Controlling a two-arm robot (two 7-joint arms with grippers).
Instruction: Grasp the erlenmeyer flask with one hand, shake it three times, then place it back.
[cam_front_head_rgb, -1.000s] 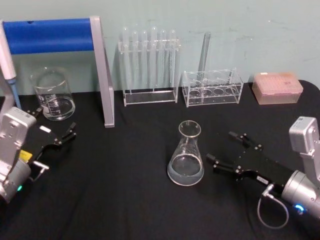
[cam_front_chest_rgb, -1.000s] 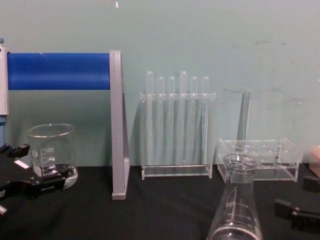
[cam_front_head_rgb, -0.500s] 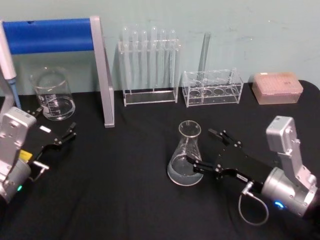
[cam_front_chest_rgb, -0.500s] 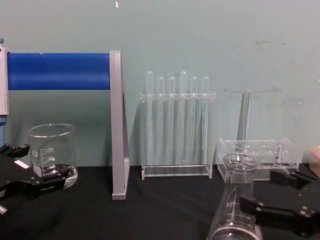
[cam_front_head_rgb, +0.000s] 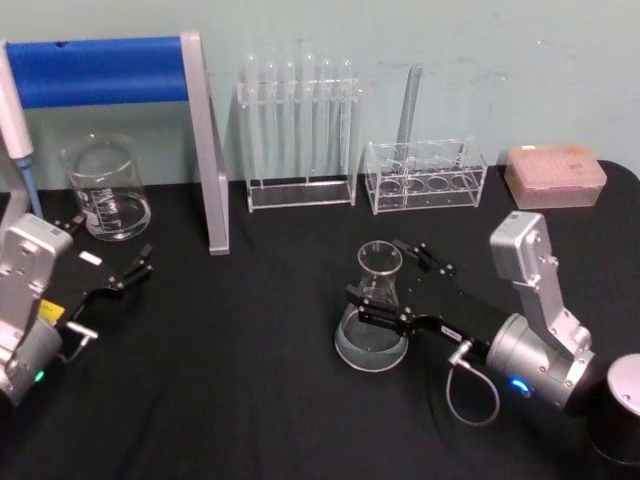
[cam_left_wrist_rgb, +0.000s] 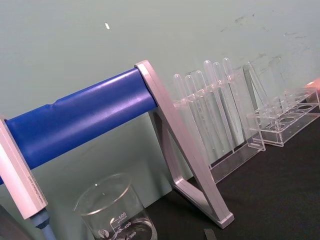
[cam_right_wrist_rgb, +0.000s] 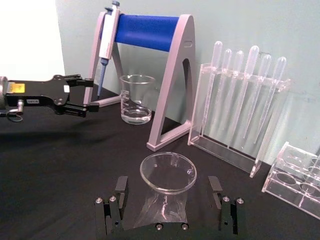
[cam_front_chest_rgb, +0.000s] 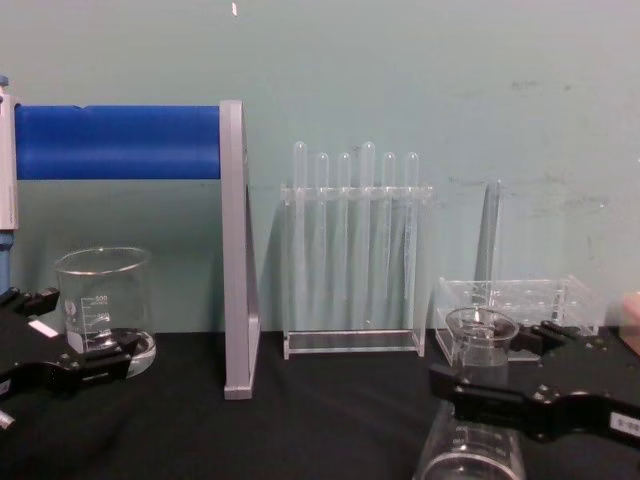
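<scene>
- Straddling the neck of the erlenmeyer flask, right hand: jaws apart, not clamped.
- Flask upright on black counter.
- Left hand parked near beaker, jaws spread.

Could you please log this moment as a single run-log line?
phase: pre-grasp | right gripper: open, jaws straddling erlenmeyer flask neck | flask: upright on table | left gripper: open, idle near beaker

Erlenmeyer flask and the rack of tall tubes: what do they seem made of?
The erlenmeyer flask looks like clear, glossy glass: see-through, with bright highlights. The rack of tall tubes seems clear acrylic, judging by its flat see-through plates, though glass is possible. The right gripper, open, straddles the flask's neck.
</scene>
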